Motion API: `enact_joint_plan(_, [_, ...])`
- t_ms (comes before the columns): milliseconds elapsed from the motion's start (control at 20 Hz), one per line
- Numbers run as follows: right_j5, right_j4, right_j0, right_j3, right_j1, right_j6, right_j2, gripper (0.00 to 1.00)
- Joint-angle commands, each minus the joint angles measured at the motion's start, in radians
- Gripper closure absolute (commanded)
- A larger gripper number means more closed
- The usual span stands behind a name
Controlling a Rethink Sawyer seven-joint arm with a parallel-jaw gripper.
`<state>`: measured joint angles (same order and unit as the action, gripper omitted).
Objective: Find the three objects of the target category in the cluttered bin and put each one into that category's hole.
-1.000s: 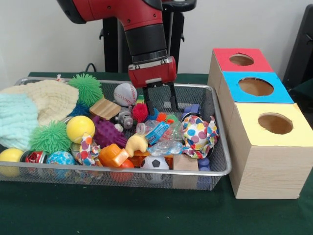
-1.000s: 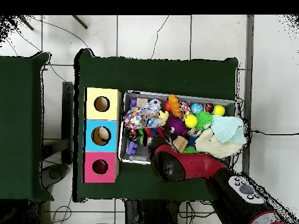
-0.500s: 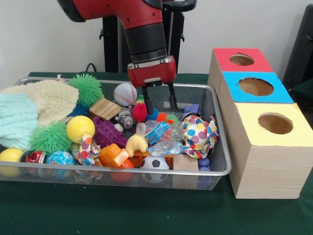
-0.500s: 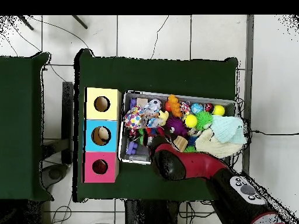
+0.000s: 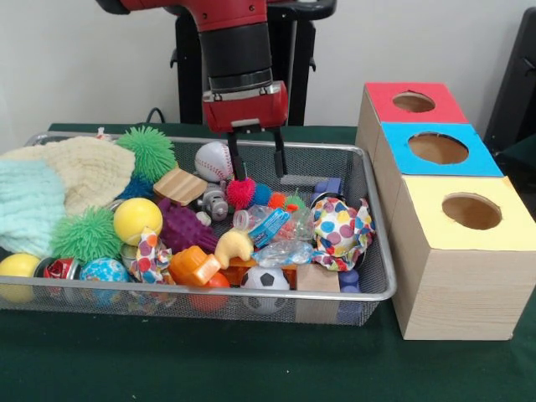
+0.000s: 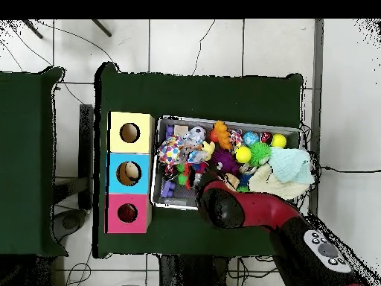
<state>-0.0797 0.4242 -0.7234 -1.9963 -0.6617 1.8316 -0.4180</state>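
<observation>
The wire bin [image 5: 379,248] holds a heap of toys: a baseball [image 5: 214,161], a red spiky ball [image 5: 240,192], a purple spiky toy [image 5: 182,224], a yellow ball [image 5: 137,219], a small soccer ball [image 5: 265,279] and a polka-dot ball [image 5: 339,230]. My gripper [image 5: 258,172] hangs open over the bin's far middle, just above the red spiky ball and right of the baseball, with nothing between its fingers. In the overhead view the red arm [image 6: 223,208] partly hides the gripper. Right of the bin stand three boxes with holes, topped red [image 5: 381,94], blue [image 5: 398,138] and yellow [image 5: 427,197].
Cream [image 5: 84,172] and pale blue [image 5: 29,205] knitted hats fill the bin's left end, with green fuzzy balls [image 5: 151,151] beside them. In the overhead view the boxes, yellow [image 6: 115,132], blue [image 6: 115,173] and red [image 6: 114,213], line the bin's left wall [image 6: 154,186].
The gripper has risen out of the clutter and shifted left in the front view. It stays open and carries nothing.
</observation>
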Motion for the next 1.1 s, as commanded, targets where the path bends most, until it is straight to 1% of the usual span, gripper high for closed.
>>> enact_joint_plan(50, [-0.142,-0.044,-0.043,0.08,-0.053,0.022,-0.081,0.0])
enact_joint_plan(200, [-0.154,-0.038,-0.038,0.103,-0.045,0.015,-0.077,0.0])
enact_joint_plan(250, [-0.148,-0.034,-0.024,0.117,-0.04,0.022,-0.063,0.0])
enact_joint_plan(400, [-0.124,-0.016,-0.004,0.159,0.003,0.026,-0.039,0.0])
enact_joint_plan(500, [-0.088,-0.004,0.013,0.179,0.028,0.039,-0.02,0.0])
enact_joint_plan(700, [-0.065,0.006,0.027,0.231,0.086,0.042,-0.009,0.0])
enact_joint_plan(1100, [-0.03,0.027,0.047,0.293,0.153,0.042,0.006,0.0])
